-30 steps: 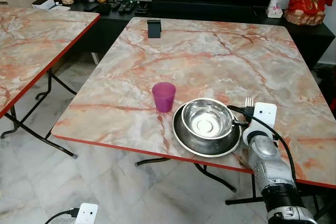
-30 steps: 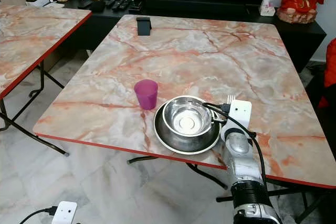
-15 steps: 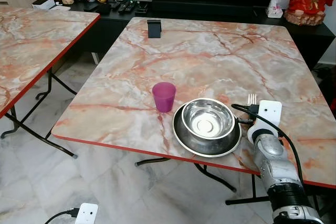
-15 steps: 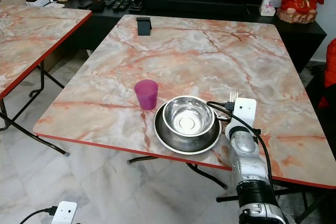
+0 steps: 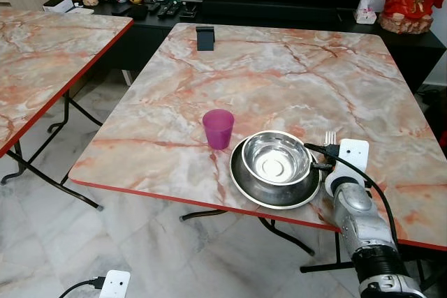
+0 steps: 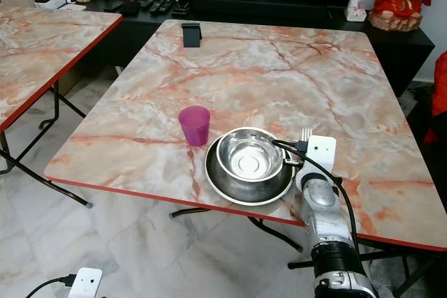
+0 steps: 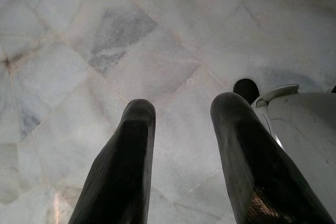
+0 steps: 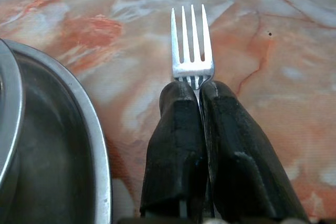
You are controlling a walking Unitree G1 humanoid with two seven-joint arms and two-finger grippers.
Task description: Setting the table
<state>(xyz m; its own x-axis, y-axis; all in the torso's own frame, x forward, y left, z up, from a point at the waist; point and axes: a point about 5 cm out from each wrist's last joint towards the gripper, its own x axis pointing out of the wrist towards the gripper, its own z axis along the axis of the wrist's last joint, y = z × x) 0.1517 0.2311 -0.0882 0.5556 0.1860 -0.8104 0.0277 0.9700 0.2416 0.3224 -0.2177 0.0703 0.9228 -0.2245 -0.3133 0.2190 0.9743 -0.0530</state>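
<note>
right now the marble table (image 5: 279, 75) spreads out before me, pink and grey with a red edge, and a second table (image 5: 49, 54) of the same pattern stands well apart on my left. near the front edge sits a wide steel plate (image 5: 276, 185) with a steel bowl (image 5: 275, 158) nested inside it, and a purple cup (image 5: 218, 128) stands upright just beside the plate's left rim. my right arm (image 5: 360, 225) reaches up from below the table edge to the plate's right side. my right gripper (image 8: 197, 85) has its two black fingers pressed together on the neck of a fork (image 8: 192, 45), whose tines point away from me over the marble just right of the plate rim. a small black stand (image 5: 204, 38) rests far off by the back edge. my left gripper (image 7: 178, 111) hangs idle over the pale tiled floor (image 7: 131, 51), its fingers spread apart around nothing.
</note>
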